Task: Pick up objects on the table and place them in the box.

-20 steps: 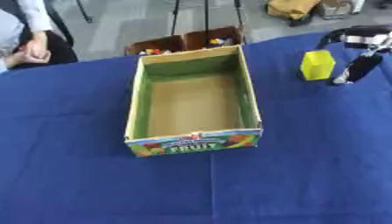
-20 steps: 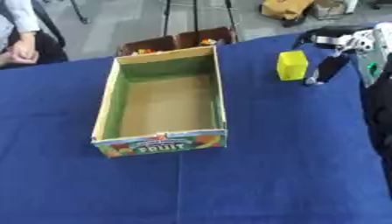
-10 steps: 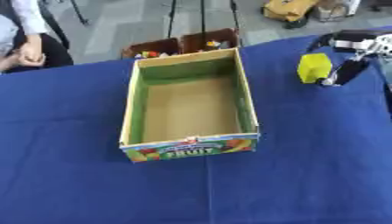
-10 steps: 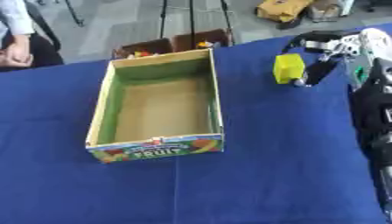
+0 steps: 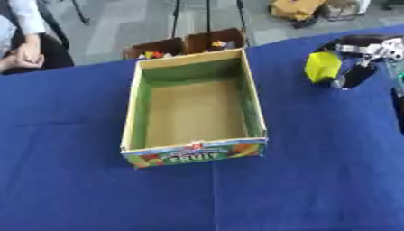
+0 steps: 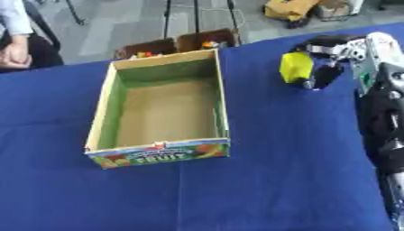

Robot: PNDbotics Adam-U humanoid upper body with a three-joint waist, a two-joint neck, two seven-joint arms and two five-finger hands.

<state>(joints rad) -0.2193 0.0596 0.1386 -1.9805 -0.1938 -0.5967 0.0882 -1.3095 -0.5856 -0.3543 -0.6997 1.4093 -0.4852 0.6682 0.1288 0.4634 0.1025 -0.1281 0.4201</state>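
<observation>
A yellow block (image 5: 322, 66) is at the right of the blue table, to the right of the box. My right hand (image 6: 328, 58) comes in from the right edge and has its fingers and thumb curled round the block; whether the block touches the cloth I cannot tell. The cardboard fruit box (image 5: 251, 110) stands open in the middle, green inside, with a bare brown floor. My left hand shows in neither view.
Behind the table's far edge stand two brown bins (image 5: 189, 43) with small coloured things. A seated person is at the far left (image 5: 20, 40). Blue cloth (image 5: 315, 171) spreads in front of and right of the box.
The whole picture has shifted as the camera moved. My right hand stays curled round the yellow block, which sits a little closer to the box than before.
</observation>
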